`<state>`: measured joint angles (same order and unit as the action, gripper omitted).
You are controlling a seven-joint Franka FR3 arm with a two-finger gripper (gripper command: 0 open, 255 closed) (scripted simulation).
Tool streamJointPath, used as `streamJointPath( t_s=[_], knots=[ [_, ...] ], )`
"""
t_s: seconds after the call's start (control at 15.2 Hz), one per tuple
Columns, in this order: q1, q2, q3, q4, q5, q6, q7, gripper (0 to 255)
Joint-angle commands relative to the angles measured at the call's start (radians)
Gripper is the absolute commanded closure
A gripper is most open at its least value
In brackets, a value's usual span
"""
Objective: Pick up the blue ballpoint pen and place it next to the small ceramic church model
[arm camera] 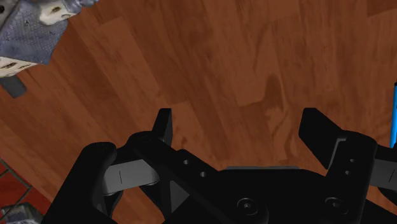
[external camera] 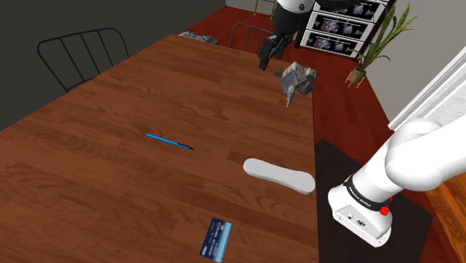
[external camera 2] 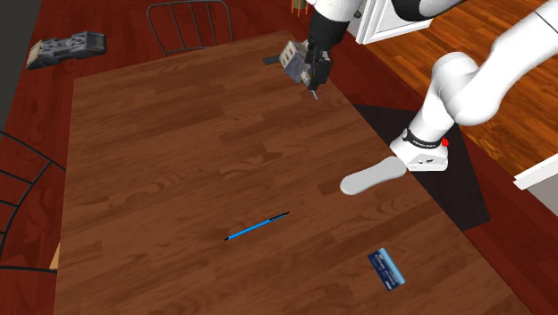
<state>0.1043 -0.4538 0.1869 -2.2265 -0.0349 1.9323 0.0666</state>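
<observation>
Hovering empty with the tool spread wide open, just beside the grey church model at the far end of the bench. Blue pen flat mid-bench, well apart, back toward the stand. Looks to lie crosswise to the tool's closing line, so probably no wrist twist needed.

One pen, one church model, one white oblong object, one blue card.

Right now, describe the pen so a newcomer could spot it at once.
Start from the brown wooden table. Near its middle lies the pen, flat and alone, well apart from the white oblong thing and the blue card. It alone is a thin bright-blue stick with a dark tip.
</observation>
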Motion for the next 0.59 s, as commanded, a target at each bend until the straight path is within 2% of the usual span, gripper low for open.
streamJointPath(
  t_s=[0.0, 0.53],
  knots=[
    [0.011, 0.057, 0.020, 0.019, 0.005, 0.032, 0.009, 0],
    [0.054, 0.298, 0.103, 0.142, -0.005, 0.128, 0.058, 0]
  ],
)
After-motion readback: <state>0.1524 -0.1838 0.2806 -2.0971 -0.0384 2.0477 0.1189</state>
